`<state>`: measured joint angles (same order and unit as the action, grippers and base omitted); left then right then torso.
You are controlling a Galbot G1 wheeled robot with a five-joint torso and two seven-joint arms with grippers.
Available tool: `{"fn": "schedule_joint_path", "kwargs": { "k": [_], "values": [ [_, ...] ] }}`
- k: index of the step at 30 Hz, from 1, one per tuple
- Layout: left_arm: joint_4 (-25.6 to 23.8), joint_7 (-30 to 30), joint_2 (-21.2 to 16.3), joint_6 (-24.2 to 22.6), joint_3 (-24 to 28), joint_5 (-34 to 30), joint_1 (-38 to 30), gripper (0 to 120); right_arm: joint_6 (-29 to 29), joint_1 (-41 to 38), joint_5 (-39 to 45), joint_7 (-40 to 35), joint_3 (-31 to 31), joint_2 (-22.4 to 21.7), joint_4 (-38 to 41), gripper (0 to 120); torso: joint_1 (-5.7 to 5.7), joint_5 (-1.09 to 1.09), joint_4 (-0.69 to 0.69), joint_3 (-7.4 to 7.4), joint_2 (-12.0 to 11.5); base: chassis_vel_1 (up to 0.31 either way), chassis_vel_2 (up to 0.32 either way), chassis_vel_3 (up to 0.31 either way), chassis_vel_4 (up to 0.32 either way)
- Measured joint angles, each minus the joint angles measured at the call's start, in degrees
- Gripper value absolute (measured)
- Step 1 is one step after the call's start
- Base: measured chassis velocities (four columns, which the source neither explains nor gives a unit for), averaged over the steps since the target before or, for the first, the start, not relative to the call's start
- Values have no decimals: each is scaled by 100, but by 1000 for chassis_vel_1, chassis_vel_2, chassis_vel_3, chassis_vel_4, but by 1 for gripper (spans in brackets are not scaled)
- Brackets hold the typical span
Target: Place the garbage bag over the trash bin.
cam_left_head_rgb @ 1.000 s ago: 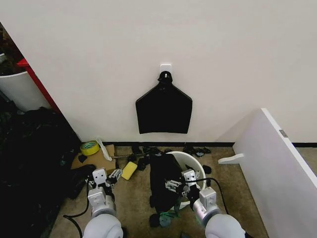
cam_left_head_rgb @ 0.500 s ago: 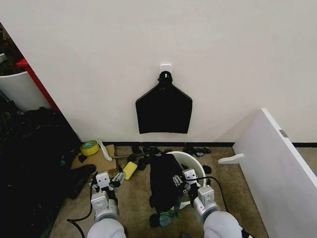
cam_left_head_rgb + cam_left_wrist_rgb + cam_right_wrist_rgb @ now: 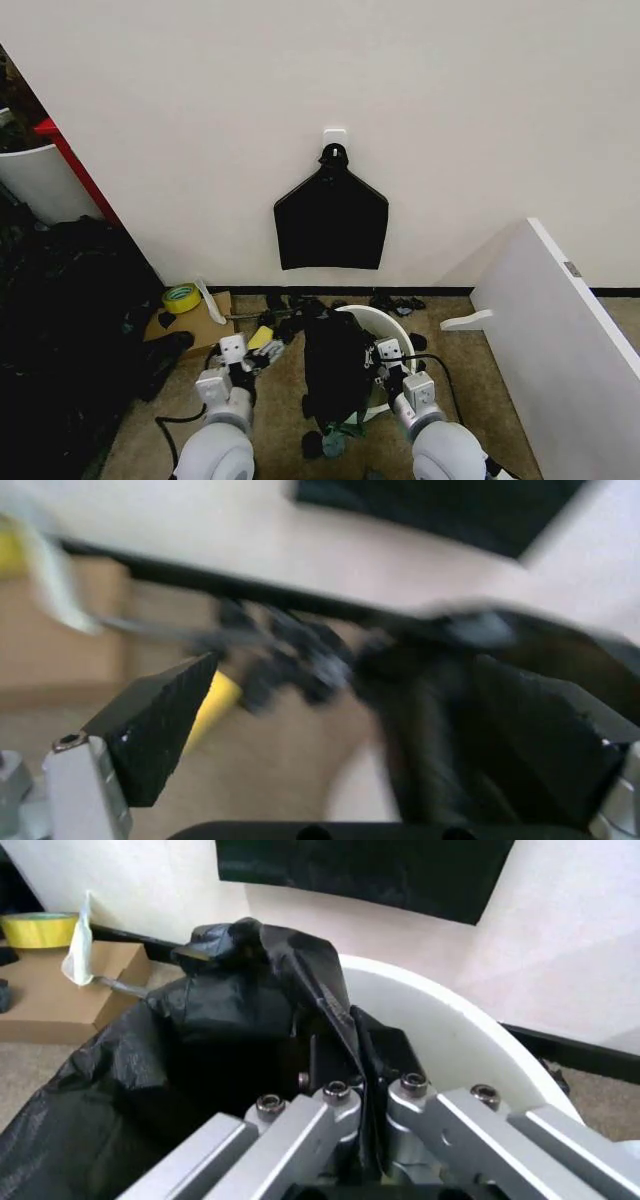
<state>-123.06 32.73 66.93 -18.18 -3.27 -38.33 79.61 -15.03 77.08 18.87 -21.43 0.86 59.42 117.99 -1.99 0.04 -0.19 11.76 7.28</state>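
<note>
Garbage bag (image 3: 335, 372) pinched in right hand (image 3: 381, 363).

Left gripper (image 3: 262, 349) nearer garbage bag (image 3: 335, 372)

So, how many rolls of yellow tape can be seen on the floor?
1. The yellow tape roll sits on the cardboard box by the wall, on the robot's left, apart from the trash bin. Others may be hidden in the dark clutter.
</note>
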Motion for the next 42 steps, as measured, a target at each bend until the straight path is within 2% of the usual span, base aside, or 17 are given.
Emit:
{"fn": "schedule_joint_path", "kwargs": {
  "k": [3, 6, 9, 15, 20, 24, 37, 38, 39, 42],
  "values": [
    [48, -2, -7, -105, 120, -112, -78, 100, 12, 13, -23, 0, -4, 9, -10, 0, 0, 1, 0, 0, 0, 0, 0, 0, 0],
    [425, 32, 54, -474, 574, -297, -426, 100, 44, 52, -63, 4, -24, 40, -43, 0, 0, 0, 0, 0, 0, 0, 0, 0, 0],
    [603, 162, 175, -669, 692, -342, -608, 100, 64, 59, -87, 13, -29, 65, -56, 0, 0, 0, 1, 0, 0, 0, 0, 0, 0],
    [785, 628, 441, -1147, 761, -572, -1001, 98, 101, 46, -144, 30, -12, 125, -115, 0, 0, 1, 1, 0, 0, 0, 0, 0, 0],
    [780, 963, 514, -1547, 788, -781, -1212, 97, 104, 38, -158, 42, -1, 129, -137, 0, 0, 1, 1, 0, 0, 0, 0, 0, 0],
    [890, 1062, 549, -1633, 850, -781, -1317, 96, 104, 32, -166, 44, 1, 142, -147, 0, 0, 1, 1, 0, 0, 0, 0, 0, 0],
    [1179, 1296, 751, -1999, 1016, -626, -1552, 59, 106, 68, -218, 55, 2, 184, -145, 0, 0, 1, 1, 0, 0, 0, 0, 0, 0],
    [1207, 1310, 759, -2031, 1029, -613, -1556, 50, 107, 70, -220, 55, 2, 188, -142, 0, 0, 0, 1, 0, 0, 0, 0, 0, 0],
    [1207, 1310, 759, -2031, 1029, -613, -1556, 50, 107, 70, -220, 55, 2, 188, -142, 0, 0, 0, 1, 0, 0, 0, 0, 0, 0],
    [1271, 1339, 774, -2084, 1041, -563, -1557, 36, 116, 75, -225, 58, 2, 191, -136, 0, 0, 0, 1, 0, 0, 0, 0, 0, 0]
  ]
}}
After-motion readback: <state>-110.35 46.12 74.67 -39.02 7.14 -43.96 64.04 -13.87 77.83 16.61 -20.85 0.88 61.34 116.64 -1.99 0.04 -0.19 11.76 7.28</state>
